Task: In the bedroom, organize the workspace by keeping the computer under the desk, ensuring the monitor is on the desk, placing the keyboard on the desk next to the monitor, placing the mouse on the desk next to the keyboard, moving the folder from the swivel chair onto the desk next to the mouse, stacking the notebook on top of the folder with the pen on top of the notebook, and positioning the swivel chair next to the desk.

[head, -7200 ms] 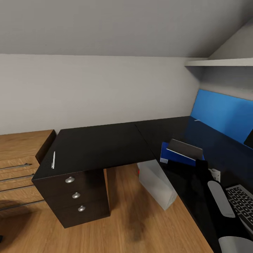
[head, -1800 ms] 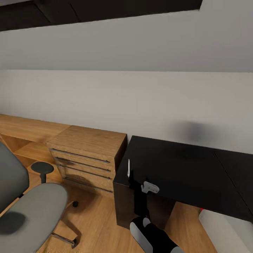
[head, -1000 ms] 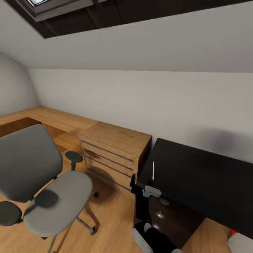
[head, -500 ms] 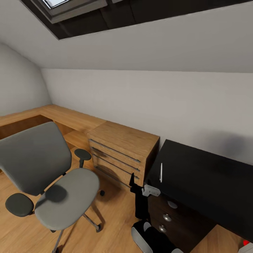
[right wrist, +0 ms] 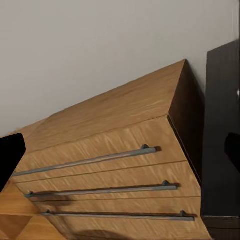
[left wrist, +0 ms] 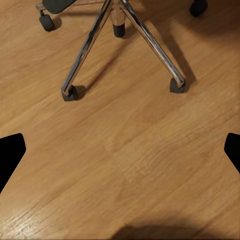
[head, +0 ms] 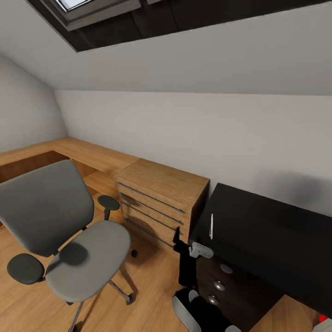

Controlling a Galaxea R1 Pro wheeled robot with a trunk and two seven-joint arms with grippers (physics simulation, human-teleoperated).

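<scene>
Head view: attic bedroom, white sloped ceiling with a dark skylight recess at top, white wall, wood plank floor [head: 147,281]. The black table [head: 272,235] occupies the lower right, its drawer block with round silver knobs below. The pen [head: 211,226] lies on the tabletop close to the end nearest the light-wood drawer unit [head: 159,203], which stands just beside the table against the wall, with a long wood shelf running on toward the left corner. The swivel chair [head: 60,235] stands on the floor at left, well apart from the table, seat bare. The right hand [head: 183,244] is raised in front of the table's corner, just below the pen; from here I cannot tell how its fingers stand.

Left wrist view: plank floor, the chair's chrome star base and castors. Left hand [left wrist: 120,155] spread, dark fingertips [left wrist: 11,150] at opposite edges, nothing between.

Right wrist view: drawer unit front with three bar handles, the table's black end beside it, white wall above. Right hand fingertips [right wrist: 10,150] spread wide, empty.
</scene>
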